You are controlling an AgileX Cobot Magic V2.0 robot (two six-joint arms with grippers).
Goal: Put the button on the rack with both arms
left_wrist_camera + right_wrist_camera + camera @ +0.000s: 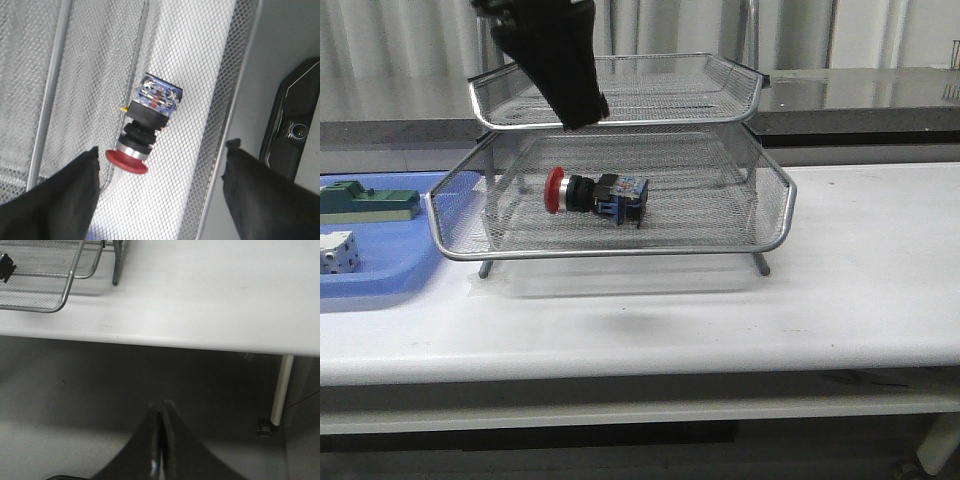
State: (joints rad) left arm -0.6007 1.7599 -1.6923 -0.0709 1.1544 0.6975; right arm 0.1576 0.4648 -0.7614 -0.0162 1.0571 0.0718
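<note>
Already the button (pixel 597 195) lies on its side in the rack's (pixel 620 250) lower tray, the left claw (pixel 160 192) spread above it (right claw (pixel 160 440) pressed together), so a careless withdrawal could snag the mesh.

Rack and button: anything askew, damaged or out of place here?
Nothing stands out. The button lies on its side in the pulled-out lower tray of the rack, intact. The left gripper is open above it; the right gripper is shut, off the table.
</note>
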